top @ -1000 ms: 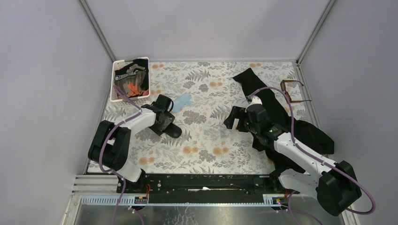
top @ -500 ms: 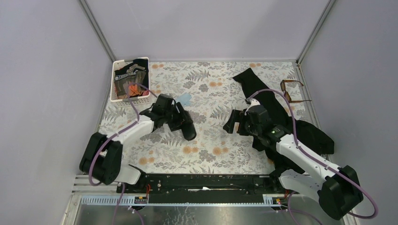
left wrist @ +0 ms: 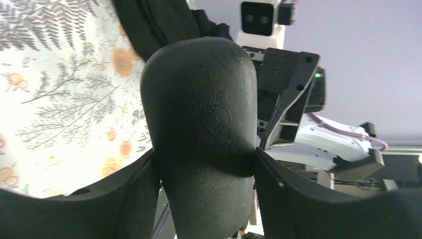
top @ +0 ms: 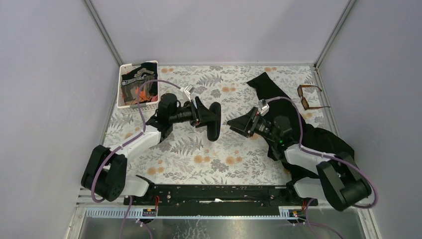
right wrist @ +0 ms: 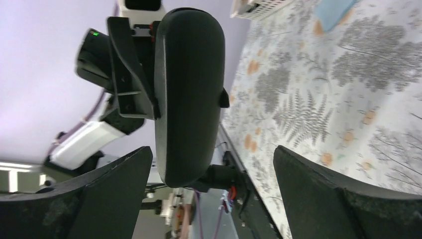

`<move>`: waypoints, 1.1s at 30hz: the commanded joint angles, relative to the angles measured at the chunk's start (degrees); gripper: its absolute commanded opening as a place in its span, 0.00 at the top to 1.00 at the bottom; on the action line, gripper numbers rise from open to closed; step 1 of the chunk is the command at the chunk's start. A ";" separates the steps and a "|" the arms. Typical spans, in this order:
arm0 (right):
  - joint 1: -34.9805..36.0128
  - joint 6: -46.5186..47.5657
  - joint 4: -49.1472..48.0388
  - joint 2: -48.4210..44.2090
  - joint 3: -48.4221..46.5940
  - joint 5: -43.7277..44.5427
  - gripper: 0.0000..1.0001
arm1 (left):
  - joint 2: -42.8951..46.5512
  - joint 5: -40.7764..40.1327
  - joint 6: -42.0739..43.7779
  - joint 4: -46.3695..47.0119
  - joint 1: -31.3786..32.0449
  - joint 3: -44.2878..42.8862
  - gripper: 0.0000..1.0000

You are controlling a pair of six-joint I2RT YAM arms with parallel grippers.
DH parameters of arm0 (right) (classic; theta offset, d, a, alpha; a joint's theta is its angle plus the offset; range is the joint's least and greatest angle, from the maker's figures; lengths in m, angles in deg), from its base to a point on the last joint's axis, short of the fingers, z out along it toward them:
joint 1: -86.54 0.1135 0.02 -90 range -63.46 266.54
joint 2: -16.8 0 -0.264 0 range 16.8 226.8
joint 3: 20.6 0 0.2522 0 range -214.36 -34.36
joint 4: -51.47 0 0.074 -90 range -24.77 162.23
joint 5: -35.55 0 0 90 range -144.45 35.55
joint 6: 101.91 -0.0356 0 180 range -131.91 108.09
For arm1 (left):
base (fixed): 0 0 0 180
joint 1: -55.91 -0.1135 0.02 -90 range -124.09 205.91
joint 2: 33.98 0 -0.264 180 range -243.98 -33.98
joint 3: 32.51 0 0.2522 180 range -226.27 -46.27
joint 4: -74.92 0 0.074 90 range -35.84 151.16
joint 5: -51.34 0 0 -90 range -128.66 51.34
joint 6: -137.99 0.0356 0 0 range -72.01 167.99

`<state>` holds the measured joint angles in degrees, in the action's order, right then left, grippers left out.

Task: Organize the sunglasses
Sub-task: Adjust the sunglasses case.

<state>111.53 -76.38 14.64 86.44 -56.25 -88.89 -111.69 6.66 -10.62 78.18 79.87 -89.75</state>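
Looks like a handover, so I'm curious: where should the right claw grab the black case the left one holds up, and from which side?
Probably the near end of the black case, from the side opposite the left gripper. That gripper clamps its middle, leaving the rounded end free, and the right gripper faces it, jaws wide open.

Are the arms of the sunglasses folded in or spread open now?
Spread open: in the top view, both arms of the sunglasses stick out from the front, away from the lenses, not folded behind them.
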 commanded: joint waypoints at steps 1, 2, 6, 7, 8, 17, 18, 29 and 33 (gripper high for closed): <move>-0.08 -15.70 -35.21 5.58 2.05 -4.96 0.00 | -0.67 4.66 -11.42 19.25 -0.32 3.23 1.00; -0.02 -16.73 -37.46 6.68 2.36 -5.25 0.00 | -1.15 4.71 -13.29 21.65 -0.32 3.81 1.00; 1.21 -17.33 -40.37 8.61 1.94 -5.51 0.00 | -2.74 4.67 -18.81 28.65 -0.32 5.33 1.00; 1.74 -17.05 -40.18 8.92 1.63 -5.47 0.00 | -2.89 4.53 -19.61 29.94 -0.32 5.60 1.00; 2.27 -16.63 -39.60 9.30 1.28 -5.36 0.00 | -3.04 4.33 -20.36 31.13 -0.32 5.80 1.00; 5.71 -14.83 -37.79 13.71 -2.37 -4.08 0.00 | -3.68 4.40 -23.61 37.74 -0.24 5.78 1.00; 5.78 -15.12 -38.35 14.40 -2.68 -4.06 0.00 | -3.91 4.61 -24.02 39.16 -0.16 5.97 1.00; 8.08 -20.47 -47.42 22.02 -5.96 -3.06 0.00 | -4.74 4.77 -25.47 43.19 0.12 6.06 1.00; 8.41 -20.55 -47.45 21.82 -6.16 -2.54 0.01 | -5.04 4.31 -26.10 44.42 0.12 7.06 1.00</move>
<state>119.07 -96.86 -22.91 107.89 -60.57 -92.50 -116.43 10.49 -35.12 115.31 79.66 -83.77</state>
